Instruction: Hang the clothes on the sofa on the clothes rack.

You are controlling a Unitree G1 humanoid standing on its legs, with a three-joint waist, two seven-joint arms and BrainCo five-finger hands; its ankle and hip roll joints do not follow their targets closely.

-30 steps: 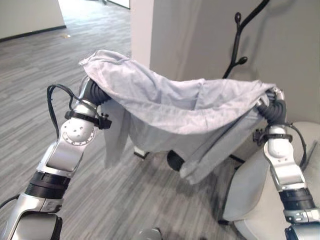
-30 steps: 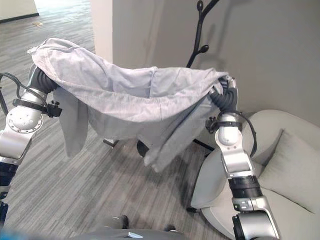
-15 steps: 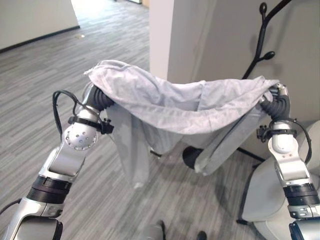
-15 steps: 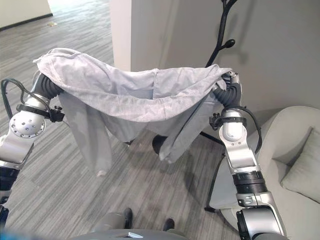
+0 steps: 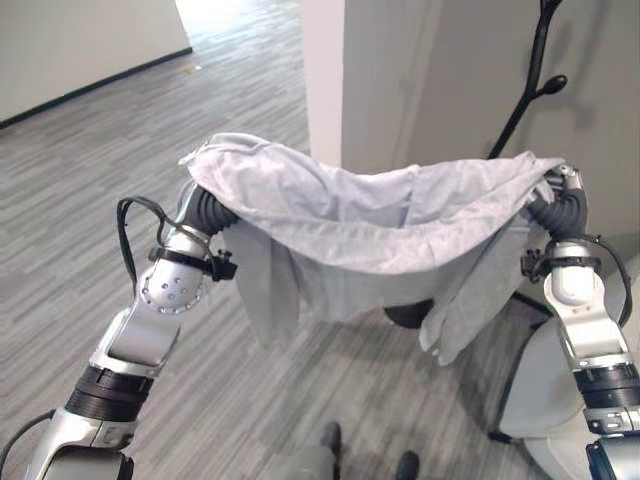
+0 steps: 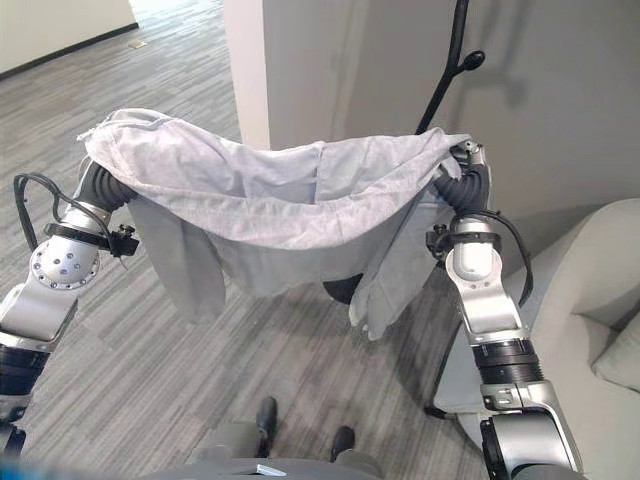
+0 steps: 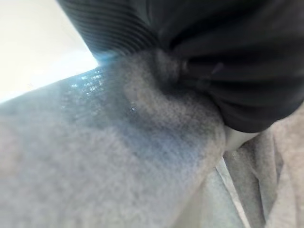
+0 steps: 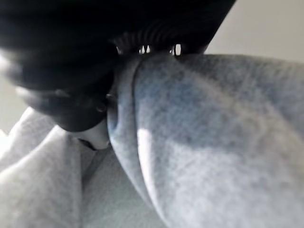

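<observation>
A light grey garment [image 5: 370, 225] hangs stretched between my two raised arms, its sleeves dangling towards the floor. My left hand [image 5: 208, 210] sits under the garment's left end, where just its dark ribbed cover shows. At the right end my right hand [image 5: 560, 208] is under the cloth too. In the left wrist view the cover [image 7: 213, 57] presses into grey cloth [image 7: 95, 166]. The right wrist view has the same: cover [image 8: 71, 61] against cloth [image 8: 213, 142]. The black clothes rack [image 5: 530, 95] stands against the wall beyond the garment's right end.
A white pillar [image 5: 322, 80] rises behind the garment's middle. A pale grey sofa chair [image 6: 600, 330] stands at the right, close to my right arm. Grey striped carpet [image 5: 80, 200] stretches away to the left.
The whole view has shifted as the camera moved; the rack and pillar now sit further right. The dangling sleeves have swung. The garment stays draped over both hands.
</observation>
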